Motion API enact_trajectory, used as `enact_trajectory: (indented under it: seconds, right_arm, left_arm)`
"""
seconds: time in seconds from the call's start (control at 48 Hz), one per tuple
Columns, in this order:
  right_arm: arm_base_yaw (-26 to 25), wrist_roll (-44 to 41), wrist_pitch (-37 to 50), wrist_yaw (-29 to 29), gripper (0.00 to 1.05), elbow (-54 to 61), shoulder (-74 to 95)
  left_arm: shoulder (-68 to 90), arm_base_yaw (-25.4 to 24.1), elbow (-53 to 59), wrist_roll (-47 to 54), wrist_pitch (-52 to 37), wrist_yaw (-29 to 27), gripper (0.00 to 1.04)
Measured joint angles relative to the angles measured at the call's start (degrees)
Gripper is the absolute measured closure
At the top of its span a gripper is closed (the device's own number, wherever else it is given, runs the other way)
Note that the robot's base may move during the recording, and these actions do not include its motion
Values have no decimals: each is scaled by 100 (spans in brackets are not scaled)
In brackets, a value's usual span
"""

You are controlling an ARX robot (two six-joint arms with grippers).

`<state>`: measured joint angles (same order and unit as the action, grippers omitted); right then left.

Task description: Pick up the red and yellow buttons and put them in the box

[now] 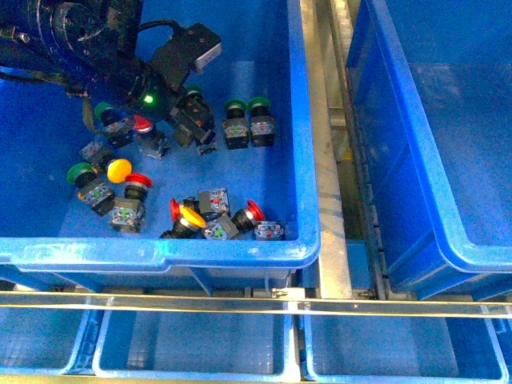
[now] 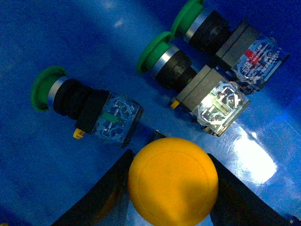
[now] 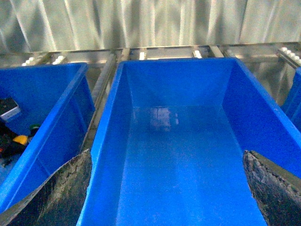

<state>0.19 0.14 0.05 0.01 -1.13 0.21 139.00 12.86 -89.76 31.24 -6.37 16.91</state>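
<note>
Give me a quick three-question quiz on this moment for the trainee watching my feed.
1. True or false: the right gripper is gripping a red-capped push button.
2. Which cap colour sits in the left gripper? A red, B yellow, C green.
3. How many green-capped black-bodied push buttons show in the left wrist view?
Key: 1 false; it is open and empty, facing the large deep blue plastic crate. 2 B, the round yellow-capped push button. 3 three.
</note>
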Motion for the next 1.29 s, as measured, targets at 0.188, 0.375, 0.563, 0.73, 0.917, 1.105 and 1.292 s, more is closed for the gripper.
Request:
enact_trajectory:
  seconds: [0.188, 0.375, 0.563, 0.73, 0.917, 1.105, 1.292]
  right_arm:
    - [0, 0, 0, 0, 7, 0, 0]
    - [0, 0, 0, 0, 7, 0, 0]
    - [0, 0, 0, 0, 7, 0, 0]
    - [0, 0, 0, 0, 7, 0, 0]
    - [0, 2, 0, 0, 7, 0, 0]
    - [0, 0, 0, 0, 7, 0, 0]
    - [0, 0, 0, 0, 7, 0, 0]
  left_arm:
    - [2, -13, 20, -175, -144, -44, 70]
    - [-262, -63, 549, -697, -579, 48, 70]
    - [-1110, -197, 1320, -1467, -955, 267, 70]
    - [-1729, -308, 1816, -1919, -1121, 404, 70]
    - [-2577, -459, 2638, -2592, -1172, 590, 70]
    - [-3421, -544, 3386, -3344, -1123, 850, 70]
    - [-4087, -575, 3829, -4308, -979, 1215, 70]
